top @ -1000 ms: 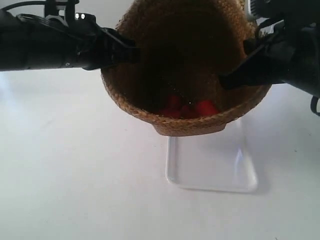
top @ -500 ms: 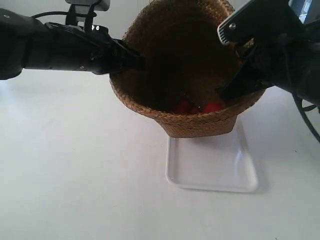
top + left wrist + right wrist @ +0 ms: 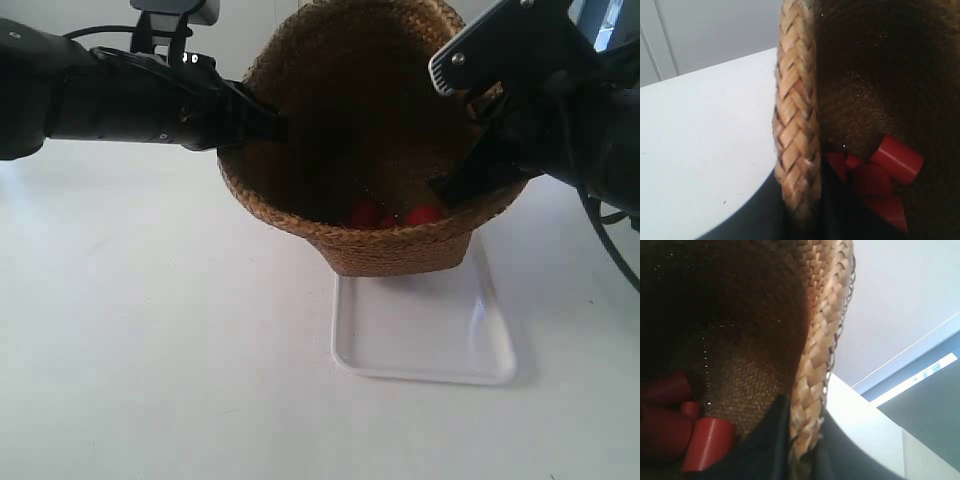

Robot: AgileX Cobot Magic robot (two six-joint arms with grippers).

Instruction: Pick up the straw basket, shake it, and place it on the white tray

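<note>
The straw basket [image 3: 392, 248] hangs tilted with its dark mouth toward the exterior camera, over the far end of the white tray [image 3: 430, 345]. I cannot tell whether its base touches the tray. Several red cylinders [image 3: 400, 214] lie inside it. The gripper [image 3: 270, 125] of the arm at the exterior view's left pinches the rim, and the gripper [image 3: 455, 185] of the arm at that view's right pinches the opposite side. In the left wrist view my left gripper [image 3: 801, 202] is shut on the braided rim [image 3: 795, 125]. My right gripper [image 3: 802, 442] is shut on the rim [image 3: 821, 340] too.
A plain white table [image 3: 150, 350] spreads around the tray. The red cylinders [image 3: 895, 160] show loose on the basket floor in the left wrist view, and the red cylinders [image 3: 705, 442] show in the right wrist view. A pale wall [image 3: 900, 300] stands behind.
The basket has swung back from the camera and sits lower and more upright over the tray, both arms moving with it. Over the last half second it has barely shifted.
</note>
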